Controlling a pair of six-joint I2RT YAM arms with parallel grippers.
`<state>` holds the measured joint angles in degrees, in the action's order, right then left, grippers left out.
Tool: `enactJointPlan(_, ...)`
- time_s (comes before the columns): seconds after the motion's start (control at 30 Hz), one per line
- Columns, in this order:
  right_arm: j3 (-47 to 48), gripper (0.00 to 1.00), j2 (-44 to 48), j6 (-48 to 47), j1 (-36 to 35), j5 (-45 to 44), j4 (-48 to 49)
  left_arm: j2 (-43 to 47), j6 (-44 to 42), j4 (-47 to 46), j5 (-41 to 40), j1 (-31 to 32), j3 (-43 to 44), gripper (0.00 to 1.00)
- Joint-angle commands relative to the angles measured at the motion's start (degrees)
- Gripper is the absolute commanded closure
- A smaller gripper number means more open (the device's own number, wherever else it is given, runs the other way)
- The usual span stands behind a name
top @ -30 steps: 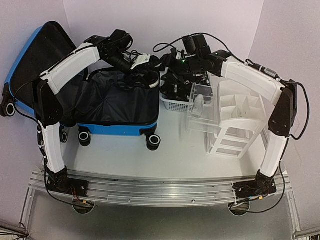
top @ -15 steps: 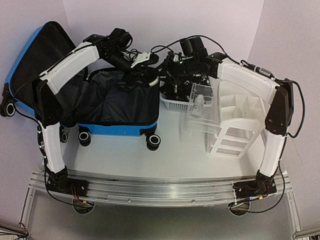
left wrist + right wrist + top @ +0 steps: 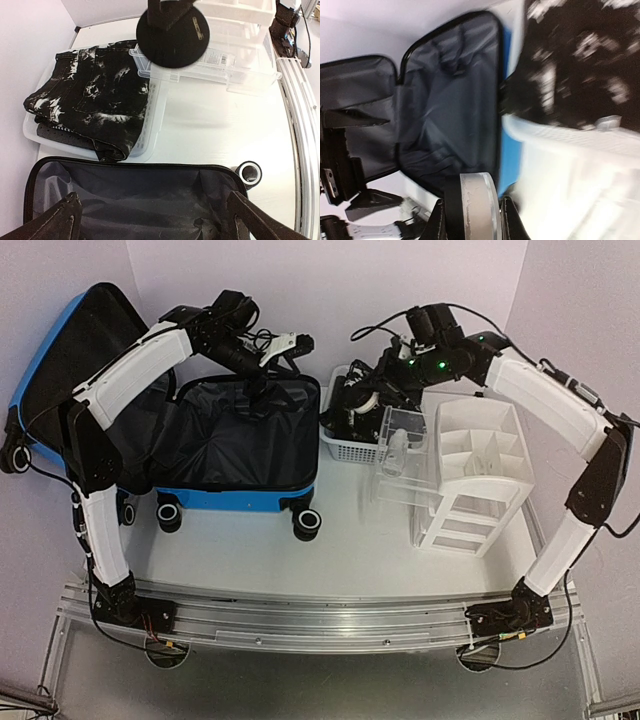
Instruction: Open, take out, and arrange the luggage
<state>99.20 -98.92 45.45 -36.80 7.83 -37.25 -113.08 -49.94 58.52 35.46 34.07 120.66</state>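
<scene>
Luggage [image 3: 240,455] lies open on the tabletop [image 3: 350,550] at the left, with the left hand [image 3: 152,207] spread wide above it, the right hand [image 3: 472,217] pinching a round black disc [image 3: 175,42], and the clear box's label [image 3: 220,57] too small to read.

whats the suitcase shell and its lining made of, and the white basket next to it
The luggage shell looks like hard moulded plastic: bright blue, smooth, holding a rigid edge. Its lining seems to be thin black woven fabric, probably synthetic, since it wrinkles and has a faint sheen. The basket looks like matte white moulded plastic, its walls a grid of holes.
</scene>
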Motion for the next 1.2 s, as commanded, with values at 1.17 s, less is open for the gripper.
enactJointPlan(1.17, 23.70, 1.00, -15.12, -23.56, 3.19, -21.06, -49.67, 6.07, 3.52, 0.46, 2.89, -1.02, -2.61, 0.00)
